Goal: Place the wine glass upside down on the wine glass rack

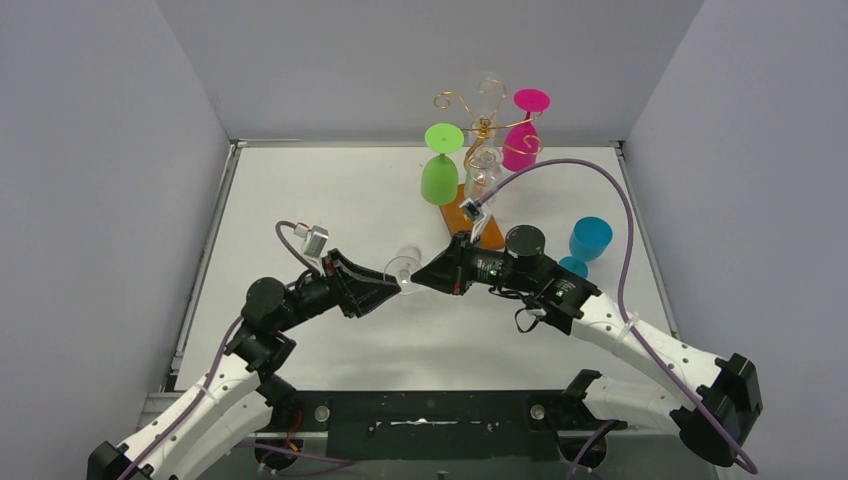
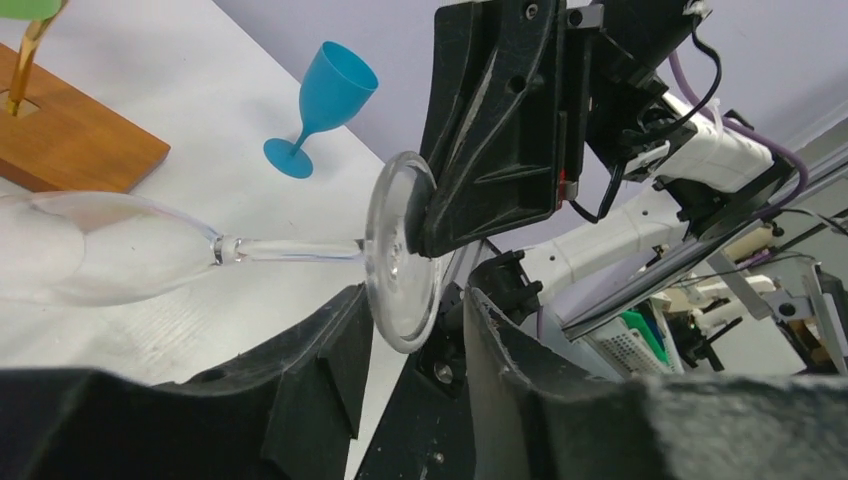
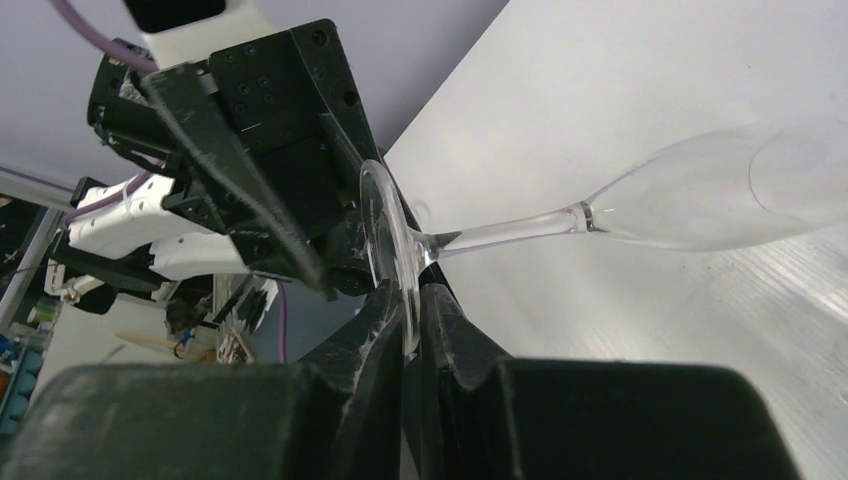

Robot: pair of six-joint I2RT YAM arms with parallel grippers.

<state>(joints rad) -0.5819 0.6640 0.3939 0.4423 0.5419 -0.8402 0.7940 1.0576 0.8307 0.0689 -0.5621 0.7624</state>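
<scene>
In the middle of the table (image 1: pixel 300 200) the two grippers meet tip to tip. The right gripper (image 1: pixel 420 279) is closed tight on the rim of the round foot of a clear wine glass (image 2: pixel 400 250). The glass hangs upside down in the air, with its bowl toward the table. The left gripper (image 1: pixel 394 285) has its jaws parted, and the edge of the foot sits in the gap between them. Farther right a blue glass (image 1: pixel 590 238) stands upright. At the far edge the rack (image 1: pixel 486 125) holds a green glass (image 1: pixel 439 178) and a pink glass (image 1: pixel 520 145) upside down.
</scene>
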